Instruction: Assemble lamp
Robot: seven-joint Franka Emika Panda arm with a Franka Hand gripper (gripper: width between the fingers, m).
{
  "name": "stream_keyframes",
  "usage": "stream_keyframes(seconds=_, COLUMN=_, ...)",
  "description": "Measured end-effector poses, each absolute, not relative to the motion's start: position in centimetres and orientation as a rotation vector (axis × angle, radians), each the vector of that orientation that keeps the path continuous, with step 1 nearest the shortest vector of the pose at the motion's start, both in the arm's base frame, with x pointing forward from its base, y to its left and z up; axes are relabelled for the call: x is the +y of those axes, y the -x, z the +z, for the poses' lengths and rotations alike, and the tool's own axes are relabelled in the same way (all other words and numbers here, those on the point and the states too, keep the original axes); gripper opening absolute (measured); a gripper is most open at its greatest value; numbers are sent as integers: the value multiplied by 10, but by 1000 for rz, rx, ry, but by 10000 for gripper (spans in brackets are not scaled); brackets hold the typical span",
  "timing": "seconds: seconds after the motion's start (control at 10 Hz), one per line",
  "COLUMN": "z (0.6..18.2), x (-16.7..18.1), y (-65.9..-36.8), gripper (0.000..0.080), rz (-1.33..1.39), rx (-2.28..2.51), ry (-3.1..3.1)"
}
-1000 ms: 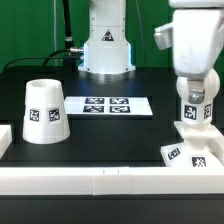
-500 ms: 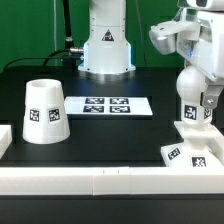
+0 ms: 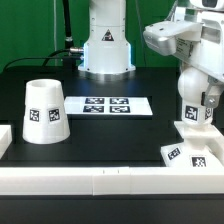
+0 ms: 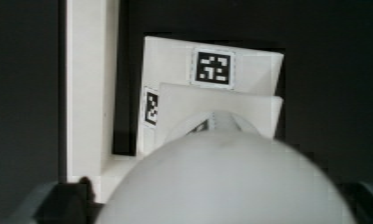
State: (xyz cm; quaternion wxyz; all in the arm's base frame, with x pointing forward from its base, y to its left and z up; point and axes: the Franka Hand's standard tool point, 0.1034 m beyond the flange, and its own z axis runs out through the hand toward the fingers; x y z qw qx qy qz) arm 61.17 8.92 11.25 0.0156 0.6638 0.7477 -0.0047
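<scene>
The white bulb (image 3: pixel 192 119) stands upright on the low square base (image 3: pixel 190 152) at the exterior view's right, near the front wall. My gripper (image 3: pixel 195 106) comes down from above and is still open around the bulb. In the wrist view the bulb's round top (image 4: pixel 218 170) fills the foreground, with the tagged base (image 4: pixel 209 70) beneath it. A dark fingertip (image 4: pixel 67 203) shows on each side of the bulb. The cup-like shade (image 3: pixel 43 110) stands alone at the exterior view's left, rim upward.
The marker board (image 3: pixel 108 105) lies flat mid-table between shade and base. A white wall (image 3: pixel 110 182) runs along the front edge and also shows in the wrist view (image 4: pixel 89 80) beside the base. The robot's pedestal (image 3: pixel 105 50) stands at the back.
The wrist and hand have turned about the vertical axis over the bulb. The hand's near end has swung toward the exterior view's right. Bulb, base and shade stay in place.
</scene>
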Motion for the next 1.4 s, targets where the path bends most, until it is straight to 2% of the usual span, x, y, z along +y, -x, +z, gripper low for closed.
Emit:
stream_keyframes(seconds=0.5, z=112, x=89, y=-612, gripper=571, rz=-11, rx=2246, ry=-2155)
stream_keyframes(seconds=0.9, z=112, x=91, y=-609, gripper=573, rz=0, rx=1651, ry=-2645)
stream_keyframes(seconds=1.4, z=112, x=91, y=-609, gripper=573, rz=8, rx=1149, ry=-2904)
